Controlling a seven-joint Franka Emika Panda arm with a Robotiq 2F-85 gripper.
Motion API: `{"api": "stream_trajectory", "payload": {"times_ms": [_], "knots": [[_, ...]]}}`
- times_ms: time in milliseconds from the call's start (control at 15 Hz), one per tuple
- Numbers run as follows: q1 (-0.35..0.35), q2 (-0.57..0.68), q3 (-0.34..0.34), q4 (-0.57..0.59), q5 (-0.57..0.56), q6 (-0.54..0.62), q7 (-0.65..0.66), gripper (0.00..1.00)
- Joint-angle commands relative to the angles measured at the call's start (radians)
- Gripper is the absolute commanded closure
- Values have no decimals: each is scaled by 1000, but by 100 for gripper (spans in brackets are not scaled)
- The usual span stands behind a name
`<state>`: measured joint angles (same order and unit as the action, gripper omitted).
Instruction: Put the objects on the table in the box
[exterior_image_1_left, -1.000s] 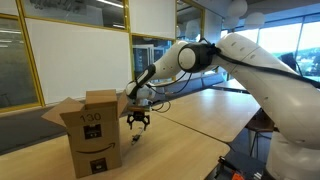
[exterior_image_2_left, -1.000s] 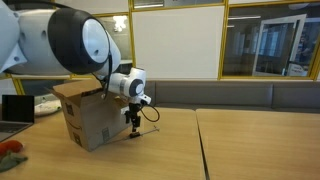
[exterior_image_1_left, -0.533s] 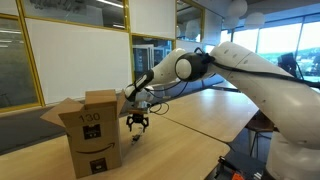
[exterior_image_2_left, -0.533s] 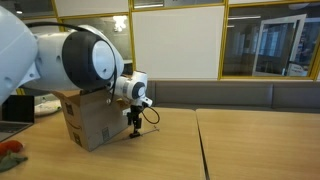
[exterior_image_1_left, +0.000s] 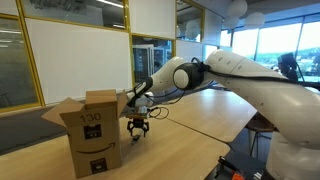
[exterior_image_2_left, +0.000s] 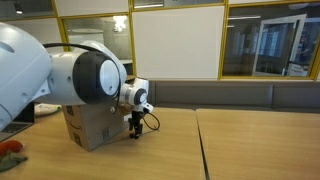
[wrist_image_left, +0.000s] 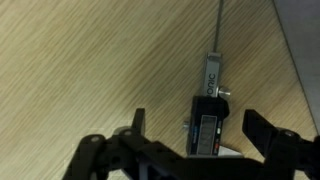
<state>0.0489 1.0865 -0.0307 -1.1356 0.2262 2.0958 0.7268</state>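
A digital caliper (wrist_image_left: 207, 118) lies on the wooden table (wrist_image_left: 80, 70), its black display body between my fingers and its thin metal bar running away from me. My gripper (wrist_image_left: 198, 125) is open, one finger on each side of the caliper body, just above the table. In both exterior views the gripper (exterior_image_1_left: 136, 126) (exterior_image_2_left: 136, 124) hangs low over the table right beside the open cardboard box (exterior_image_1_left: 92, 130) (exterior_image_2_left: 92, 122). The caliper itself is small but visible in the first of those views.
The box's side (wrist_image_left: 298, 60) runs close on the right of the caliper in the wrist view. A laptop (exterior_image_2_left: 14, 108) and a white object sit to the left of the box. An orange-red item (exterior_image_2_left: 8, 148) lies at the near left. My arm's large body fills the foreground.
My arm has lowered; the gripper has come down slightly toward the table beside the box. The box has not moved.
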Motion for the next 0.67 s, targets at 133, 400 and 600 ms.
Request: {"api": "stream_trajectory", "payload": {"times_ms": [133,400,600], "knots": [[3,66,-14,114,-11,-33,37,0],[7,80,-25,132,-25,-30,50,0],[8,88,-30,142,-31,-31,57,0]]}}
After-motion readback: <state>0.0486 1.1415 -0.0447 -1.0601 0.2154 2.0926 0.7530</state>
